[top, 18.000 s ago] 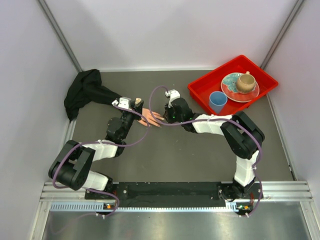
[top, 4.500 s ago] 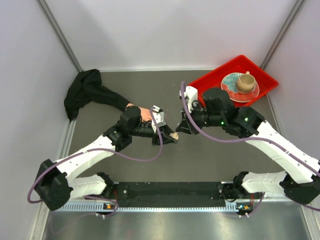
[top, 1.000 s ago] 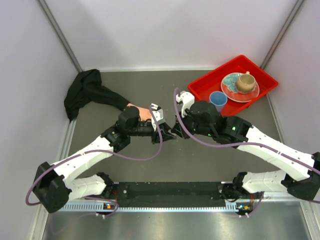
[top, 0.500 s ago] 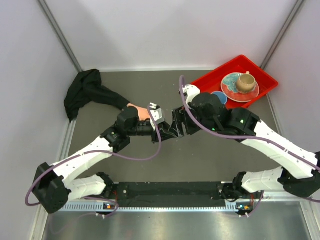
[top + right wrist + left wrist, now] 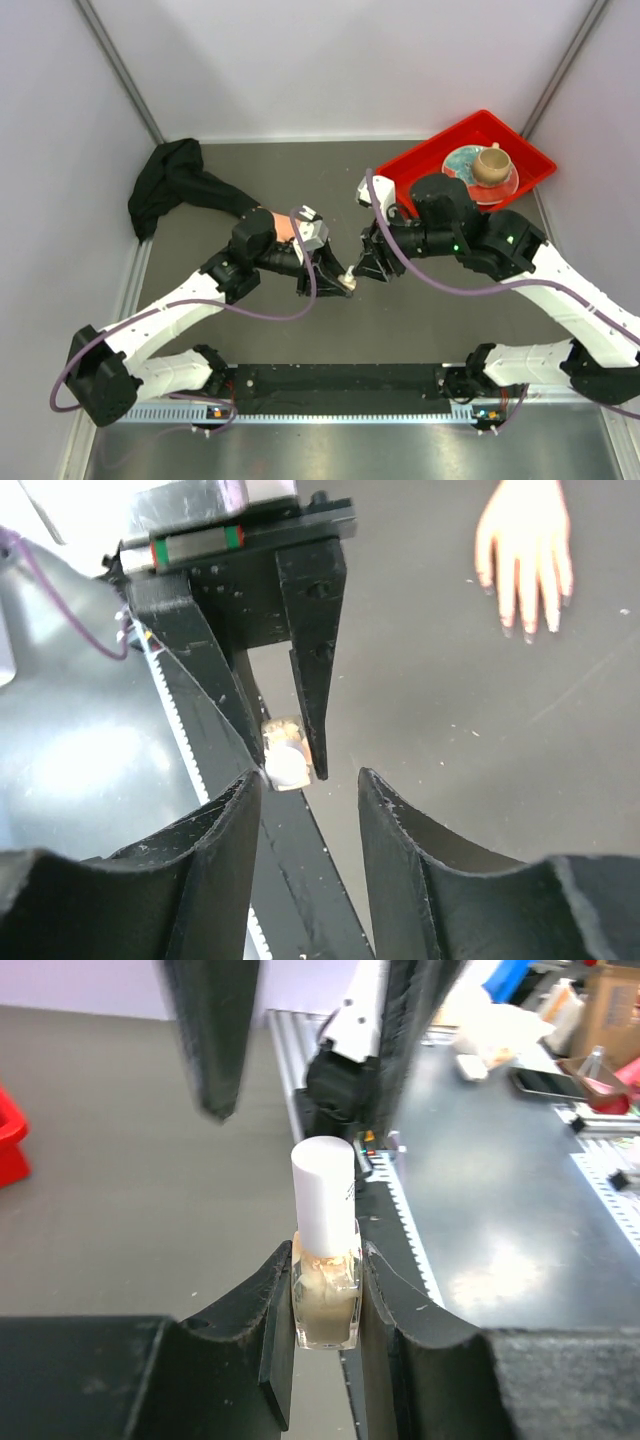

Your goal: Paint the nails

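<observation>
My left gripper is shut on a small tan bottle with a white cap, held up off the table. My right gripper faces it from the right, open, with nothing between its fingers; the bottle sits just past its left fingertip. In the right wrist view the pink mannequin hand lies flat on the grey table, its small dark nails at the fingertips. From above, my left arm covers most of the hand, and its black sleeve runs back to the left.
A red tray at the back right holds a plate with a tan cup. The sleeve ends in a heap of black fabric at the back left wall. The metal rail runs along the near edge.
My right gripper has moved in close to the bottle, and now stands open. My left gripper has swung the bottle slightly nearer and to the right.
</observation>
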Robot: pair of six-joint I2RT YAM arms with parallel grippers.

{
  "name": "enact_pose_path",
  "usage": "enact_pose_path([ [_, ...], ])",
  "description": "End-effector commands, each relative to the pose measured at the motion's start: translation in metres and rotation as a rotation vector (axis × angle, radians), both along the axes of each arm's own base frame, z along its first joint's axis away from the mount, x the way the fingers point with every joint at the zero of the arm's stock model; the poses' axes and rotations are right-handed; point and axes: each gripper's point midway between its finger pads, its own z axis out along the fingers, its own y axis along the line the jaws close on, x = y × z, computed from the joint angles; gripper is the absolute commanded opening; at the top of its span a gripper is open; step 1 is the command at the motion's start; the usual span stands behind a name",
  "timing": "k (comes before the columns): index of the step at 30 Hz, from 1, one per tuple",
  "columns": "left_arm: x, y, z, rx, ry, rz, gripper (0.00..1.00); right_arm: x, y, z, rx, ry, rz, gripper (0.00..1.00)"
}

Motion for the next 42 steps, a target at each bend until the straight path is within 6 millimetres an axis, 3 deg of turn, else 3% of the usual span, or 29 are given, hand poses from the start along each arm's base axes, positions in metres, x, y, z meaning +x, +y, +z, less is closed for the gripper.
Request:
enact_pose_path([
  [1,-0.019,0.005,0.035,-0.076,-0.043,-0.102,0.0,-0.009,0.009,0.01,0.065,-0.04,0.134,0.42],
  [14,-0.016,0.002,0.027,-0.053,-0.03,-0.107,0.0,-0.013,0.022,0.0,0.07,0.012,0.193,0.29],
  [17,-0.011,0.0,0.028,-0.05,-0.041,-0.082,0.0,-0.015,0.024,-0.003,0.066,0.029,0.208,0.18],
  [19,-0.006,-0.001,0.027,-0.044,-0.055,-0.053,0.0,-0.015,0.026,-0.006,0.061,0.037,0.214,0.04],
  [22,0.021,-0.003,0.028,-0.03,-0.102,0.114,0.0,-0.011,0.028,-0.009,0.062,0.052,0.185,0.0],
  [26,0.06,0.001,0.029,-0.017,-0.155,0.353,0.0,0.011,0.031,-0.027,0.036,0.074,0.03,0.0],
  [27,0.076,0.006,0.03,-0.011,-0.175,0.457,0.0,0.023,0.03,-0.033,0.005,0.051,-0.053,0.0],
  [29,0.089,0.01,0.029,-0.006,-0.213,0.553,0.0,0.03,0.031,-0.036,-0.025,0.063,-0.188,0.0],
  [30,0.096,0.013,0.032,-0.011,-0.253,0.605,0.0,0.049,0.026,-0.044,-0.06,0.049,-0.328,0.0],
  [31,0.114,0.021,0.026,0.013,-0.27,0.728,0.0,0.051,0.025,-0.048,-0.04,0.136,-0.454,0.0],
  [34,0.134,0.028,0.025,0.022,-0.333,0.881,0.0,0.06,0.036,-0.051,-0.014,0.157,-0.635,0.0],
  [38,0.138,0.022,0.023,0.011,-0.361,0.901,0.0,0.071,0.042,-0.048,0.0,0.157,-0.762,0.0],
  [42,0.133,0.011,0.012,0.028,-0.338,0.837,0.0,0.069,0.053,-0.038,0.046,0.183,-0.724,0.0],
])
